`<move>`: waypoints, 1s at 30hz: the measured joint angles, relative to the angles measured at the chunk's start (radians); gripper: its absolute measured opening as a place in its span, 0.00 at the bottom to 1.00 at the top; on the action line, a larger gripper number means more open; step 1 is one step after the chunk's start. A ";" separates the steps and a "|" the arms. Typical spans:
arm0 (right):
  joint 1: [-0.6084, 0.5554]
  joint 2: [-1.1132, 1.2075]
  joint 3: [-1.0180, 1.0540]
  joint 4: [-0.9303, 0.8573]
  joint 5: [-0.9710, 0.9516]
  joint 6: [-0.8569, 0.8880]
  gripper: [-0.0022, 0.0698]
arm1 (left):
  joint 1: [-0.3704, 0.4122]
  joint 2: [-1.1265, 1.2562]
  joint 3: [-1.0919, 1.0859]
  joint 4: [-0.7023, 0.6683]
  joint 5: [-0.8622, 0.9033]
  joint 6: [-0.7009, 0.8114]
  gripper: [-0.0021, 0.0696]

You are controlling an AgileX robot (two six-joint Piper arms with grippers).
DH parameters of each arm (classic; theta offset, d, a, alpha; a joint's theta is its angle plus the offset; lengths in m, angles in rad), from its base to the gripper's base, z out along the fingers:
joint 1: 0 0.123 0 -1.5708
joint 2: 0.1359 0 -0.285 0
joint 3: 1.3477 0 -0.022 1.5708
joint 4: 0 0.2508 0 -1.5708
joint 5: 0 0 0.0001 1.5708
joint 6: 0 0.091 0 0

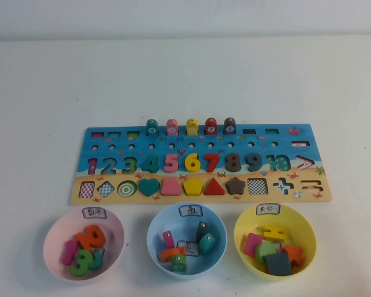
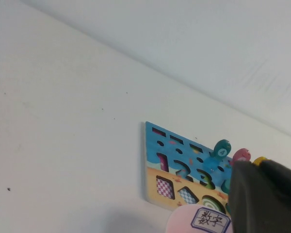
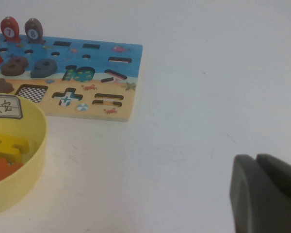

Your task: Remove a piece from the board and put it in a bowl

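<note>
I see the board (image 1: 201,164) lying flat on the white worktop (image 1: 43,93), long edge toward me. The teal piece (image 1: 152,127) stands upright in the board's far row, leftmost of five arch-topped pegs, with the pink peg (image 1: 172,127) just beside it. In the left wrist view the same piece (image 2: 221,148) stands up from the board (image 2: 169,165).

Three bowls sit in a row near the board's close edge: pink bowl (image 1: 52,238), light blue bowl (image 1: 157,226) in the middle, yellow bowl (image 1: 306,232). Each already holds several coloured blocks.

Neither arm shows in the high view. The left end effector (image 2: 266,196) shows only as a dark body near the pink bowl; fingers: shut. The right end effector (image 3: 264,194) hangs over bare worktop, well apart from the yellow bowl (image 3: 36,145); fingers: shut.
</note>
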 joint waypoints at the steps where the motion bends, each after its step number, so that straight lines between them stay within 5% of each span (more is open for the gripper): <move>1: 0.000 0.000 0.000 0.000 0.000 0.000 0.01 | 0.000 0.000 0.000 0.009 0.000 0.010 0.02; 17: 0.000 0.000 0.000 0.000 0.000 0.000 0.01 | 0.000 0.047 -0.077 -0.047 0.083 0.073 0.02; 30: 0.000 0.000 0.000 0.000 0.000 0.000 0.01 | 0.000 0.607 -0.516 -0.049 0.435 0.311 0.02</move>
